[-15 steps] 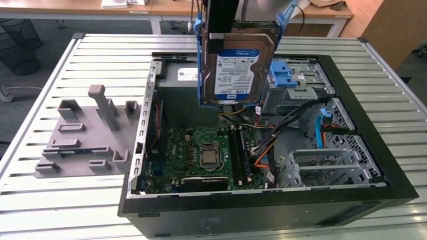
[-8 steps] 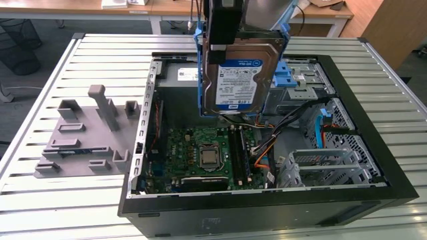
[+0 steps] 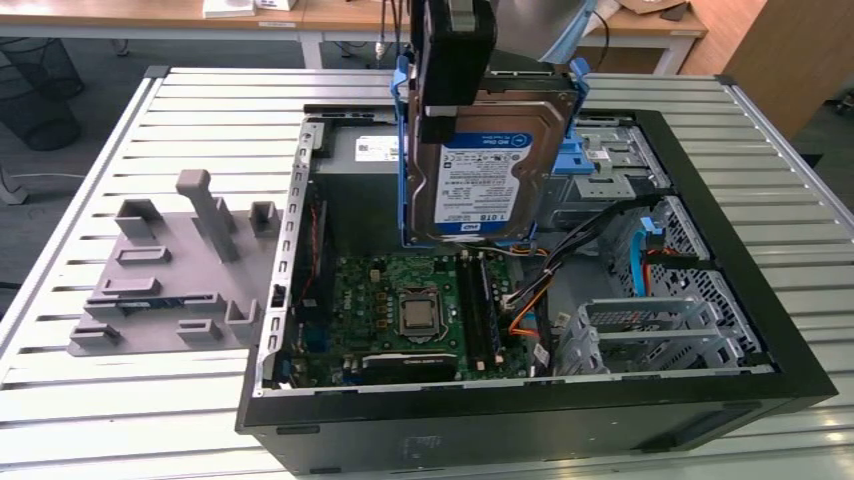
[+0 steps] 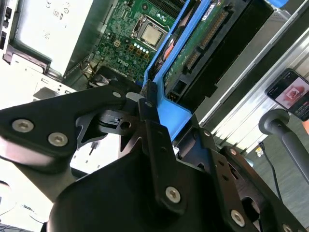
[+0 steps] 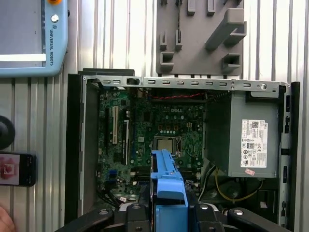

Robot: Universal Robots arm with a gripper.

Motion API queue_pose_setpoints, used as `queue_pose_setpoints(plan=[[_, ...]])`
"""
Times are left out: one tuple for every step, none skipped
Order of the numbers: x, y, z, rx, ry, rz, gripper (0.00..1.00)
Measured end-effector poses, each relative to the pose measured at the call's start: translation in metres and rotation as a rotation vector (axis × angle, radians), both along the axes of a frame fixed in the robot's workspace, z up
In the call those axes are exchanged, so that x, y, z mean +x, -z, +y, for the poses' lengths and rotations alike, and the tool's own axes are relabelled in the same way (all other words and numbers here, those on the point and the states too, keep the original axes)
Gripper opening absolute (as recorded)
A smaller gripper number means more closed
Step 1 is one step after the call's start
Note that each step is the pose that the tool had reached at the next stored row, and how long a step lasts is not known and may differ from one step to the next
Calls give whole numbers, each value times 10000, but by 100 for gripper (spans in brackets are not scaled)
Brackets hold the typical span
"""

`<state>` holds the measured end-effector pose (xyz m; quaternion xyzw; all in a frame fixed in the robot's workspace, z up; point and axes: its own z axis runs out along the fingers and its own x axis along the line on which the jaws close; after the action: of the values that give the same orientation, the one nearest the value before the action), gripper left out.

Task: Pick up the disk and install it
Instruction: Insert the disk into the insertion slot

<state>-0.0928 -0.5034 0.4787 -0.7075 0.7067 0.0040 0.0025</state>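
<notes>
The disk (image 3: pixel 487 170), a silver hard drive with a white-and-blue label in a blue carrier frame, hangs upright above the open computer case (image 3: pixel 747 300). My gripper (image 3: pixel 449 105) comes down from above and is shut on the disk's upper edge. The drive's lower edge hovers over the motherboard (image 3: pixel 414 310), near the back of the case. In the second wrist view the black fingers (image 4: pixel 149 104) clamp the blue carrier (image 4: pixel 179 115), and the drive's green circuit side (image 4: pixel 193 48) shows. In the first wrist view the carrier (image 5: pixel 166 186) juts out from between the gripper's black links.
A grey power-supply box (image 5: pixel 251 140) fills one corner of the case. A metal drive cage (image 3: pixel 641 330) and loose cables sit at the exterior view's right. A grey fixture plate (image 3: pixel 174 270) lies on the slatted table beside the case. A teach pendant (image 5: pixel 29 38) and a phone (image 5: pixel 14 169) lie nearby.
</notes>
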Motion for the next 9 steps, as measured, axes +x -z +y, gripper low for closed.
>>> queue_pose_setpoints(plan=[[0,0,0,0,0,0,36],[0,0,0,0,0,0,36],[0,0,-1,0,0,0,36],[0,0,-1,-1,-1,0,36],[0,0,-1,0,-1,0,36],[1,0,-1,-1,-1,0,36],[0,0,-1,0,0,0,36],[0,0,-1,0,0,0,36],[1,0,-1,0,-1,0,36]])
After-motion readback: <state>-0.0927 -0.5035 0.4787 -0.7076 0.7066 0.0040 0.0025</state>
